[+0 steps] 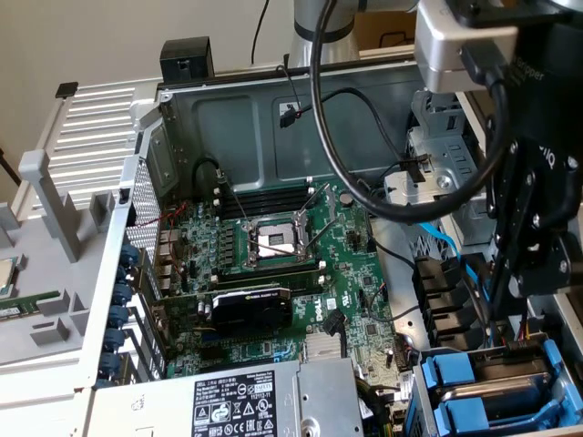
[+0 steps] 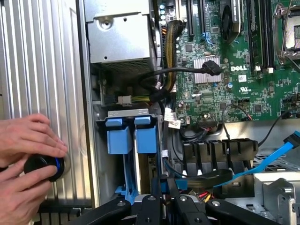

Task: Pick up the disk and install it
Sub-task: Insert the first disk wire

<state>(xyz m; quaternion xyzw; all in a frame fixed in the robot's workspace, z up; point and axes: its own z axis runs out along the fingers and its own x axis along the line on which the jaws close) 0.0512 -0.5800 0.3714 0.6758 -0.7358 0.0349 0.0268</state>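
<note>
The disk (image 1: 499, 390) shows as silver metal framed by bright blue rails, sitting in the drive bay at the case's front corner, at the exterior view's lower right. In the wrist view its blue rail ends (image 2: 117, 139) stand side by side with a second blue pair (image 2: 146, 136) in the bay. My black gripper (image 1: 499, 330) hangs just above that bay, apart from the disk. Its fingers (image 2: 154, 193) stand close together, shut, with nothing visibly held; the gripper (image 2: 162, 190) points down beside the bay.
A person's hands (image 2: 23, 145) hold a black round knob with a blue ring (image 2: 44, 167) on the ribbed case panel. The motherboard (image 1: 273, 237), black graphics card (image 1: 250, 309), grey power-supply box (image 1: 246, 401) and loose cables, including a blue one (image 2: 276, 152), crowd the case.
</note>
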